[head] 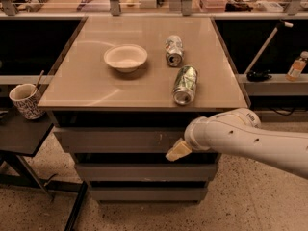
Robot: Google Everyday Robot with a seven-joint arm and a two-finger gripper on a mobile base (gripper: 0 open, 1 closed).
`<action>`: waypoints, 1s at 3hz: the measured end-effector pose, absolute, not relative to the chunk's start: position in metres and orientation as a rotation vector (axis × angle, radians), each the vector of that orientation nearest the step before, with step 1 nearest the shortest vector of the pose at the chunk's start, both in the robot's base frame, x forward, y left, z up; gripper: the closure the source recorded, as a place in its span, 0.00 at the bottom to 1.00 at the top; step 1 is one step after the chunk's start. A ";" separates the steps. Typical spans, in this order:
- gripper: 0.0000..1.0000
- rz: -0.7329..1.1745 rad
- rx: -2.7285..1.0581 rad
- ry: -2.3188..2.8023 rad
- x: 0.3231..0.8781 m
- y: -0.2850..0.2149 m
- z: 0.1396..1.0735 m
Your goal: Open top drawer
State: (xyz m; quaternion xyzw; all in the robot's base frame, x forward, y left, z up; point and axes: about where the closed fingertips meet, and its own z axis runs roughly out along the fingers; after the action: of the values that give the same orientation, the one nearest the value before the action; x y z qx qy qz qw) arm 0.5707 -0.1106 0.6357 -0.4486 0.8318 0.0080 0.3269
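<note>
The top drawer [115, 139] is the widest grey face, right under the tan table top, with small pale scratches near its right part. It sits nearly flush with the cabinet. Two narrower grey drawer faces [139, 171] lie below it. My gripper [176, 151] comes in from the right on a white arm [250, 139]. Its pale tip is at the lower edge of the top drawer's face, right of centre.
On the table top [86, 88] are a white bowl [125, 57] and two cans lying on their sides [174, 50] [185, 84]. A patterned mug [25, 100] stands on a dark side table at the left. A bottle [297, 66] stands on a shelf at the right.
</note>
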 end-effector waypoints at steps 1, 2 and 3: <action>0.00 0.030 -1.170 2.207 0.573 -0.115 0.636; 0.00 0.030 -1.171 2.207 0.573 -0.115 0.636; 0.19 0.030 -1.171 2.207 0.573 -0.115 0.636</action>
State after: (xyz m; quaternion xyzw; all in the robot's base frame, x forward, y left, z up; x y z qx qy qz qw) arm 0.5729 -0.1153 0.6356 -0.4445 0.8382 0.0112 0.3159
